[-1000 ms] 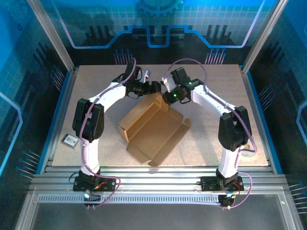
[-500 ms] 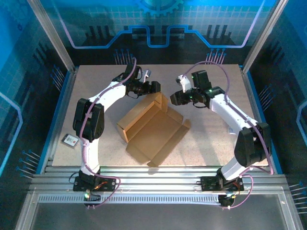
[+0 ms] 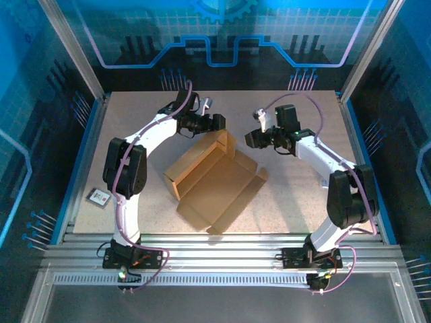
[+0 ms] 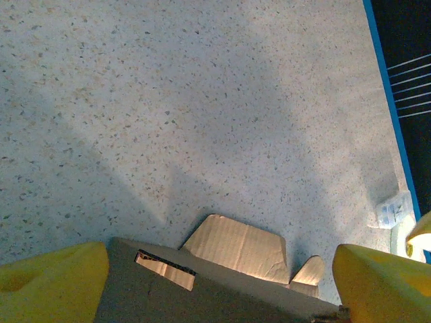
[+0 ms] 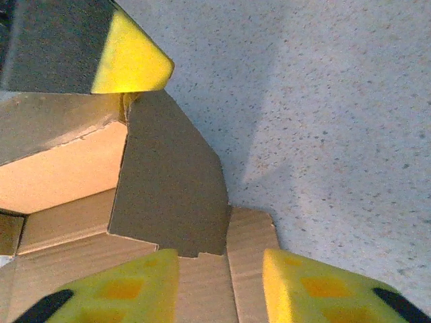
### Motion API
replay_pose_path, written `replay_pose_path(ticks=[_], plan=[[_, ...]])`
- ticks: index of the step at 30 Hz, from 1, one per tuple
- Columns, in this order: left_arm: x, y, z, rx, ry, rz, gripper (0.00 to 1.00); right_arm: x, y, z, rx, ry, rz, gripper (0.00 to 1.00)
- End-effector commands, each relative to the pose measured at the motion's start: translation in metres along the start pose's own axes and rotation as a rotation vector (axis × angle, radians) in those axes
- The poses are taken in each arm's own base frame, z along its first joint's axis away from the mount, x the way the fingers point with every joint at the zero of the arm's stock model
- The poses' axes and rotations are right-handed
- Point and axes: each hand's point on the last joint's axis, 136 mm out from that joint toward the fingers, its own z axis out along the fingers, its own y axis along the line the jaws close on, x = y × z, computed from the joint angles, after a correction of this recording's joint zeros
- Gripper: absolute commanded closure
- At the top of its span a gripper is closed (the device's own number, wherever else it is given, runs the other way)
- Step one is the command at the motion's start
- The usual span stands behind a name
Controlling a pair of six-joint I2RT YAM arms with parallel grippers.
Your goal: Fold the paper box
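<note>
The paper box lies half-folded mid-surface. From above, the left hand meets its far wall. The left wrist view shows that hand released. The right hand, just right of the box, is parted and empty.

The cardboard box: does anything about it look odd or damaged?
No damage shows. The paper box lies skewed on the table, half folded, flaps splayed. A small tag sits stray at the left edge.

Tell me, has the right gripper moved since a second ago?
Yes. In the top view the right gripper has drawn back rightward from the raised flap of the brown cardboard paper box, towards the speckled table's right edge.
</note>
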Motion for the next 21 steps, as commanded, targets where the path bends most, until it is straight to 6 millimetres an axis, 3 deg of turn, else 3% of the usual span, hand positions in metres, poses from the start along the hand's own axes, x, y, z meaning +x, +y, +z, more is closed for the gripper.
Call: replay_pose_path(ticks=[1, 13, 21], plan=[[0.012, 0.008, 0.01, -0.006, 0.06, -0.001, 0.13, 0.0, 0.002, 0.015, -0.05, 0.0, -0.043, 0.65], [0.015, 0.008, 0.012, 0.021, 0.105, 0.003, 0.18, 0.003, 0.026, 0.055, -0.137, 0.011, -0.116, 0.64], [0.014, 0.003, 0.015, 0.084, 0.152, 0.005, 0.2, -0.004, 0.04, 0.064, -0.158, -0.006, -0.168, 0.61]])
